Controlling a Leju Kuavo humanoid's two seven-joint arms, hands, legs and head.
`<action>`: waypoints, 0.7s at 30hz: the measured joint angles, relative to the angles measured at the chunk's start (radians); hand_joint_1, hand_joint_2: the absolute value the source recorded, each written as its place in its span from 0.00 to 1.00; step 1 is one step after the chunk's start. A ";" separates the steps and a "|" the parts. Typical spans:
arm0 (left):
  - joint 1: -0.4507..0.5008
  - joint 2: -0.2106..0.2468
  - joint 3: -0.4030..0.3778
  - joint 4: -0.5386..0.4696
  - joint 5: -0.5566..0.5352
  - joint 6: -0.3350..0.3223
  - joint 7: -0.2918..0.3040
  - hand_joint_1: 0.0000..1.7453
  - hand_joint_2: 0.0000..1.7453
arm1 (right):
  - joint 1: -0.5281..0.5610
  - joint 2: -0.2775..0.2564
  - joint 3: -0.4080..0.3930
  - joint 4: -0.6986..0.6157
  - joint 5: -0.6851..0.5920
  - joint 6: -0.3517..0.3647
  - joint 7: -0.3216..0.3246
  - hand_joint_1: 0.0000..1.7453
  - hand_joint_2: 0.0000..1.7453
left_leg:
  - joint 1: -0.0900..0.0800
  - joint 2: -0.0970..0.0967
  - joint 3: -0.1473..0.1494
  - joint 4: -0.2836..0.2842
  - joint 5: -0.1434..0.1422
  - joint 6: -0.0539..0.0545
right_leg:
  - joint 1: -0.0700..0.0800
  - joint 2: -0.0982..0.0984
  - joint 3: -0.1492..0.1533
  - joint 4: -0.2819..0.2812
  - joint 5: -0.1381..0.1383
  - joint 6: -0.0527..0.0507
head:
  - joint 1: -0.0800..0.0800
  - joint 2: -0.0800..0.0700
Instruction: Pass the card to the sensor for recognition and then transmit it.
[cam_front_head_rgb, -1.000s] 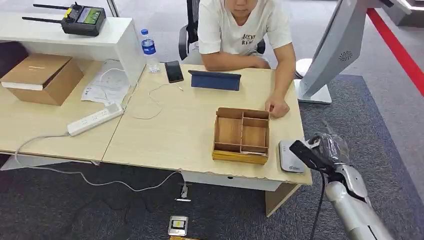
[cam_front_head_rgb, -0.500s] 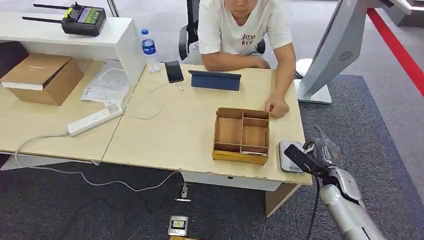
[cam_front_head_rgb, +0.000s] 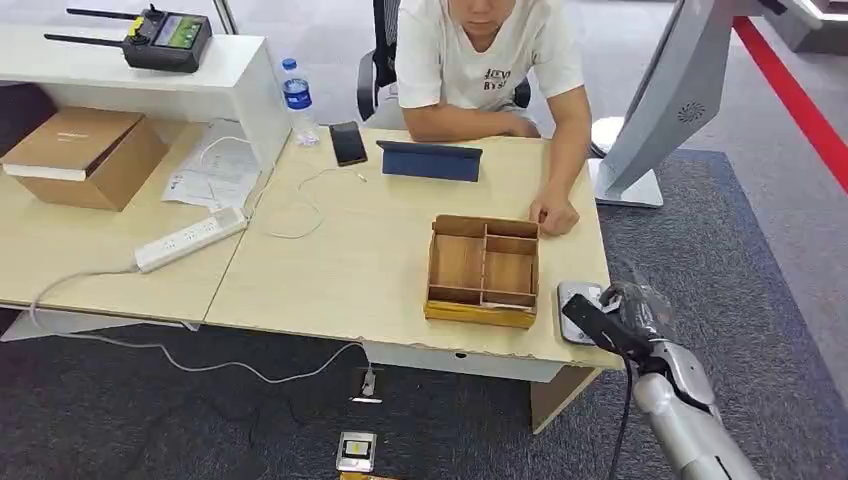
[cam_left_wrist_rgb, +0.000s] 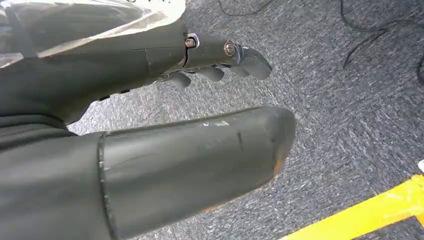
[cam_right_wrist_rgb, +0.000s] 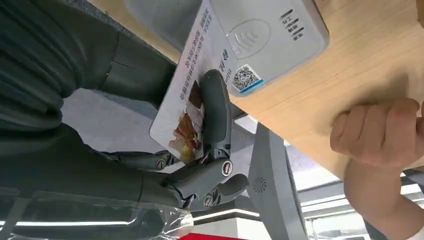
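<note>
My right hand (cam_front_head_rgb: 632, 312) holds a white card (cam_right_wrist_rgb: 192, 95) with printed pictures, a dark finger pressed across its face. The card hangs over the near edge of the grey sensor (cam_front_head_rgb: 574, 304), a flat pad with a wave symbol and a QR code (cam_right_wrist_rgb: 265, 35), which lies at the table's front right corner. From the head view the card looks like a small pale piece at the fingers. My left hand (cam_left_wrist_rgb: 200, 100) hangs above the grey carpet with its fingers apart and nothing in them.
A wooden divided box (cam_front_head_rgb: 484, 268) stands just left of the sensor. A person sits behind the table, with a fist (cam_front_head_rgb: 553, 215) resting by the box's far right corner. A tablet (cam_front_head_rgb: 430, 160), phone, bottle and power strip (cam_front_head_rgb: 190, 238) lie farther off.
My right hand has carried the card slightly left and down, still over the sensor's edge. The person's fist has stayed put.
</note>
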 joint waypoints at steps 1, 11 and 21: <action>0.000 0.000 0.000 0.000 0.000 0.000 0.000 0.00 0.00 | 0.000 0.001 0.000 0.002 -0.002 0.000 0.000 1.00 1.00 | 0.000 0.000 0.000 0.000 0.000 0.000 | 0.000 0.000 0.000 0.000 0.000 0.000 | 0.000 0.000; 0.000 0.000 -0.002 0.000 0.000 0.000 0.002 0.00 0.00 | -0.001 0.004 0.000 0.014 -0.008 0.002 -0.003 1.00 1.00 | 0.000 0.000 0.000 0.000 0.000 0.000 | 0.000 0.000 0.000 0.000 0.000 0.000 | 0.000 0.000; 0.000 0.000 -0.002 0.000 -0.003 0.003 0.002 0.00 0.00 | -0.007 0.010 0.000 0.013 -0.011 -0.005 -0.012 1.00 1.00 | 0.000 0.000 0.000 0.000 0.000 0.000 | 0.000 0.000 0.001 0.000 0.000 0.000 | 0.000 0.000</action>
